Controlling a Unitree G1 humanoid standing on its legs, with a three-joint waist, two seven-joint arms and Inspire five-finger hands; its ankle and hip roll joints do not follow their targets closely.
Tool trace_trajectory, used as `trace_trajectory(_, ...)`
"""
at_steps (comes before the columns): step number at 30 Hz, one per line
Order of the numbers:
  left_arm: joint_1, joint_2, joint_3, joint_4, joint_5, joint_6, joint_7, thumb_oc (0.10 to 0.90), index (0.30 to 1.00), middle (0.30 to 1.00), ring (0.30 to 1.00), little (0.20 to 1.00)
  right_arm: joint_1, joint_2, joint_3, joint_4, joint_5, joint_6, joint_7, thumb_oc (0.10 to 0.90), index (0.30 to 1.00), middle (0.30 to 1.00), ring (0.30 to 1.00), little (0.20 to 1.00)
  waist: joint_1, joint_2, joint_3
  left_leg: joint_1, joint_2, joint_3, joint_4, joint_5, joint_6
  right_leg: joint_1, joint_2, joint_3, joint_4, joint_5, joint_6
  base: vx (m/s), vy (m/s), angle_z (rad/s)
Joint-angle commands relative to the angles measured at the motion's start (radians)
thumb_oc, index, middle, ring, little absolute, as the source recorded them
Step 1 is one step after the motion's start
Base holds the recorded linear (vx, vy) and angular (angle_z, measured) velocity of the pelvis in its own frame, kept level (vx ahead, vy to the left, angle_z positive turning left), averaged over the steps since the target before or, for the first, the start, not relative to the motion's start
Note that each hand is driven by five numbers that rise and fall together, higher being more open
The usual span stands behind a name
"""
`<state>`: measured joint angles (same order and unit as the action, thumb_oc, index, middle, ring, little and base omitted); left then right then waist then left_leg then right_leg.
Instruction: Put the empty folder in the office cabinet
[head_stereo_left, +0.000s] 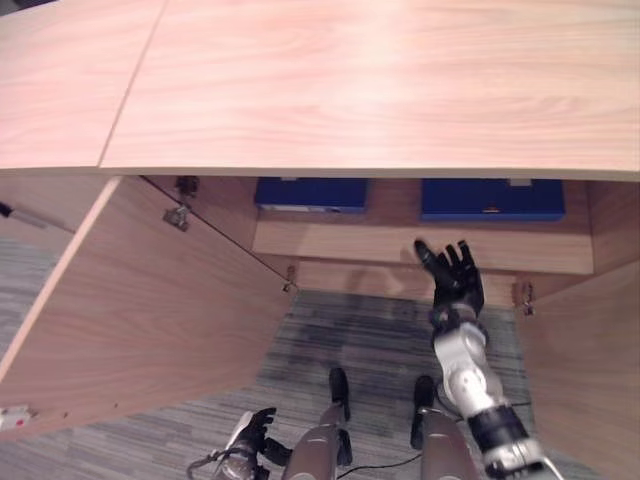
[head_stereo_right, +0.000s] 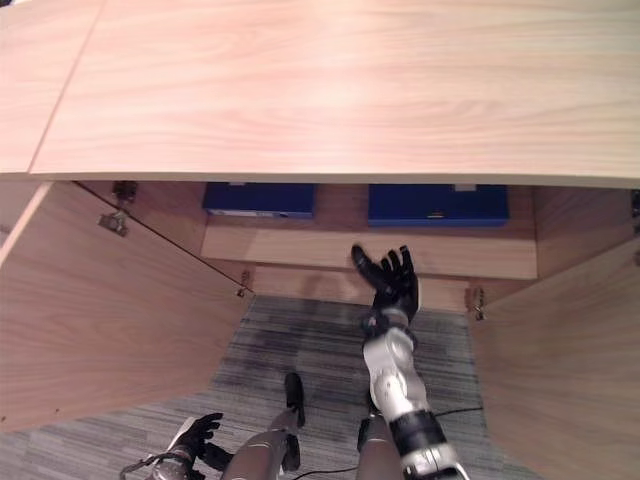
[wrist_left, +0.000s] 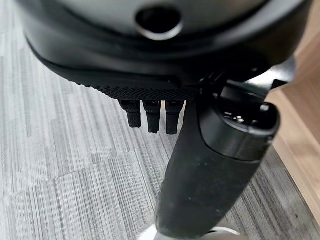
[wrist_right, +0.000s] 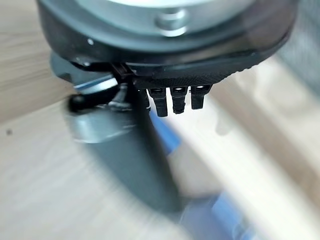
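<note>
Inside the open office cabinet, two blue folders lie on the wooden shelf (head_stereo_left: 400, 245), one at the left (head_stereo_left: 310, 193) and one at the right (head_stereo_left: 492, 198). I cannot tell which folder is the empty one. My right hand (head_stereo_left: 455, 275) is raised in front of the shelf's edge, just below the right folder, open with spread fingers and holding nothing. In the right wrist view a blurred blue folder (wrist_right: 167, 137) shows past the thumb. My left hand (head_stereo_left: 250, 440) hangs low over the carpet at the lower left, open and holding nothing.
The cabinet's wide wooden top (head_stereo_left: 350, 80) overhangs the shelf. Its left door (head_stereo_left: 150, 300) swings far out towards me and the right door (head_stereo_left: 590, 360) stands open at the right. Grey striped carpet (head_stereo_left: 370, 340) lies between the doors.
</note>
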<state>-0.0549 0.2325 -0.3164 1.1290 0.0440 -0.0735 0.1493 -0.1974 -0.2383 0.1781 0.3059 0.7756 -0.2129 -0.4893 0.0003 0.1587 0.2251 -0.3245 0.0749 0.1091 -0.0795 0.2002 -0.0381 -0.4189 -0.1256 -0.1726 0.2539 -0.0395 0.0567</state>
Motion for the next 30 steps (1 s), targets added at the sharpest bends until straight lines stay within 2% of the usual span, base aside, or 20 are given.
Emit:
trace_trajectory(1, -0.115, -0.023, -0.025, 0.041, -0.012, -0.016, 0.013, 0.800, 0.900, 0.900, 0.900, 0.900, -0.190, -0.143, -0.016, -0.117, -0.426, -0.082, 0.066, 0.400, 0.300, 0.300, 0.300, 0.300, -0.014, -0.034, 0.066, 0.179, 0.037, -0.002, 0.001, -0.182, -0.081, 0.125, -0.016, 0.061, -0.101, -0.041, 0.067, -0.01, 0.010, -0.25)
trace_trajectory(2, -0.115, -0.024, -0.025, 0.041, -0.012, -0.016, 0.013, 0.800, 0.900, 0.900, 0.900, 0.900, -0.188, -0.143, -0.015, -0.119, -0.428, -0.080, 0.064, 0.400, 0.300, 0.300, 0.300, 0.300, -0.015, -0.034, 0.067, 0.180, 0.038, -0.002, 0.001, -0.182, -0.081, 0.126, -0.016, 0.061, -0.101, -0.041, 0.067, 0.00, 0.004, -0.29)
trace_trajectory(7, -0.101, -0.019, -0.006, 0.043, 0.014, -0.031, -0.012, 0.800, 0.900, 0.900, 0.900, 0.900, -0.163, -0.275, -0.013, -0.173, -0.700, -0.023, 0.064, 0.400, 0.300, 0.300, 0.300, 0.300, -0.017, -0.049, 0.057, 0.185, 0.037, -0.003, -0.003, -0.180, -0.078, 0.133, -0.015, 0.061, -0.121, -0.024, 0.069, 0.00, -0.004, -0.07)
trace_trajectory(12, -0.090, -0.013, 0.001, 0.044, 0.028, -0.041, -0.027, 0.800, 0.900, 0.900, 0.900, 0.900, -0.182, -0.346, -0.013, -0.141, -0.822, 0.009, 0.055, 0.400, 0.300, 0.300, 0.300, 0.300, -0.012, -0.056, 0.054, 0.187, 0.036, -0.010, -0.003, -0.179, -0.074, 0.136, -0.016, 0.061, -0.122, -0.022, 0.069, 0.00, -0.004, 0.03)
trace_trajectory(17, -0.066, 0.004, -0.014, 0.034, 0.047, -0.048, -0.043, 0.800, 0.900, 0.900, 0.900, 0.900, -0.256, -0.422, 0.014, -0.030, -0.899, 0.040, 0.058, 0.400, 0.300, 0.300, 0.300, 0.300, 0.006, -0.057, 0.052, 0.188, 0.036, -0.017, -0.002, -0.176, -0.072, 0.142, -0.016, 0.059, -0.124, -0.023, 0.070, 0.00, -0.010, 0.09)
trace_trajectory(30, -0.040, 0.040, -0.075, 0.022, 0.047, -0.067, -0.046, 0.800, 0.900, 0.900, 0.900, 0.900, -0.569, -0.501, 0.180, 0.388, -0.818, 0.079, 0.101, 0.400, 0.300, 0.300, 0.300, 0.300, 0.068, -0.043, 0.069, 0.159, 0.034, -0.041, 0.003, -0.158, -0.076, 0.122, -0.020, 0.045, -0.105, -0.032, 0.069, -0.01, -0.003, 0.02)
